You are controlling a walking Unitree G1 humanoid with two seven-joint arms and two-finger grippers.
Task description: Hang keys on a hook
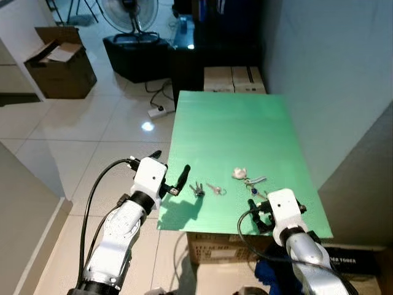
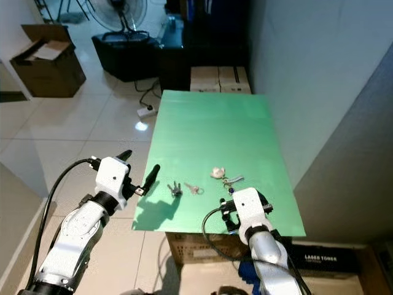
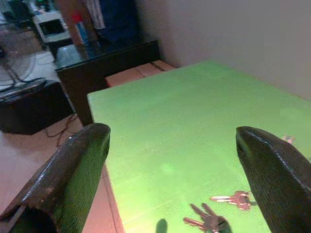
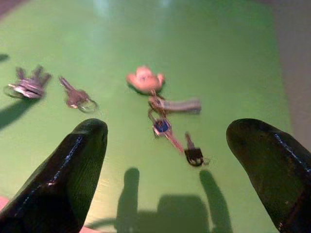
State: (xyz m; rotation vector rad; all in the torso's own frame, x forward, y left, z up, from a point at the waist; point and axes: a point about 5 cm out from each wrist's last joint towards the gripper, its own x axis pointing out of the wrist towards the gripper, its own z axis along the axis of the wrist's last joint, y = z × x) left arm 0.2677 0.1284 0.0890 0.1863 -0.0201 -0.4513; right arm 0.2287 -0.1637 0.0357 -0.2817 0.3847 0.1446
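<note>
Three sets of keys lie near the front edge of the green table [image 1: 227, 123]. A grey bunch [image 1: 196, 190] is leftmost, with a single key on a ring [image 1: 215, 188] beside it. To their right is a bunch with a pink charm [image 1: 239, 173], a blue-headed key [image 4: 163, 127] and a black-headed key [image 4: 194, 155]. My left gripper [image 1: 172, 160] is open at the table's front left edge, just left of the grey bunch [image 3: 209, 221]. My right gripper [image 1: 256, 214] is open at the front edge, just short of the pink-charm bunch [image 4: 145, 78]. Neither holds anything.
A grey wall runs along the table's right side. Two cardboard boxes [image 1: 233, 78] and a black cabinet [image 1: 184, 55] stand beyond its far end. On the tiled floor to the left are a power strip [image 1: 158, 112], a fan [image 1: 132, 15] and an open carton [image 1: 58, 61].
</note>
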